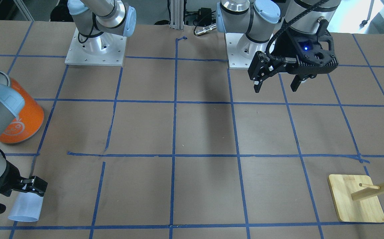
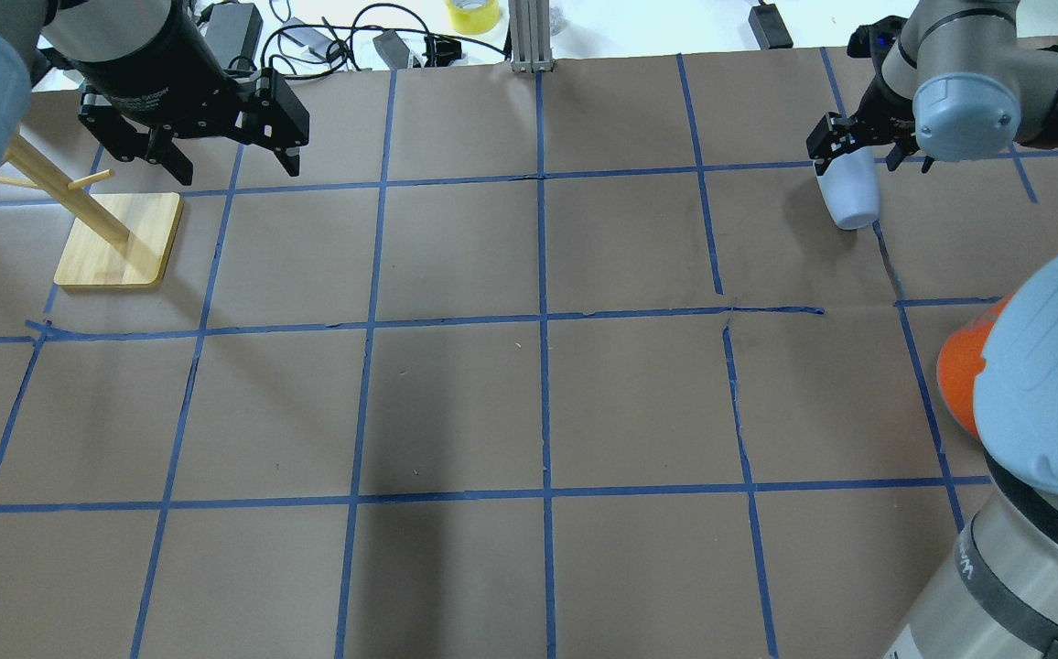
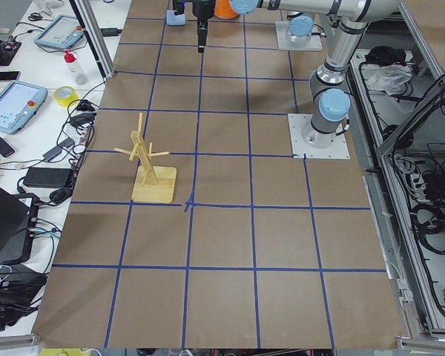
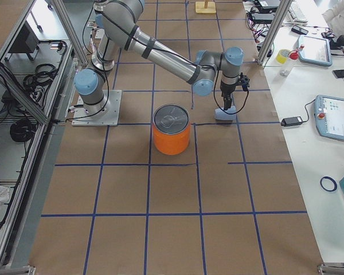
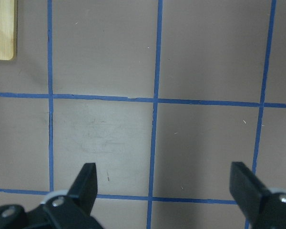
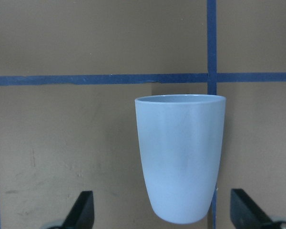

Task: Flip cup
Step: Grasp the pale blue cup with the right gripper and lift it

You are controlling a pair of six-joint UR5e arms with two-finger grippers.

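Closest to the robot stands the orange can (image 4: 171, 136), a wide upright cylinder with a glossy painted wall and a ridged silver lid. In the overhead view the smooth grey-blue joint cap of the right arm (image 2: 1041, 366) hides most of the can, and in the front-facing view the same arm covers its near side.

Just past the can, farther from the robot and apart from it, the cup (image 6: 180, 157) lies on its side. It is a matte, pale bluish-white plastic tumbler, tapered, with a rounded base. Its mouth points away from the can, and its body lies across a strip of blue tape (image 2: 543, 412).

The right gripper (image 6: 160, 193) hangs over the cup with its black fingers (image 6: 83, 210) spread wide, one on each side of the base end. A gap shows on both sides, so nothing is pinched. From the front it hides the cup's base end.

The table (image 2: 456, 403) is covered in dull brown paper, scuffed and taped into a grid.

Well away from the can, toward the table's other end, the left gripper (image 2: 238, 172) hovers spread over bare paper. Farther still from the can stands a wooden rack (image 2: 117, 243), a flat rounded-corner base with a post and pegs.
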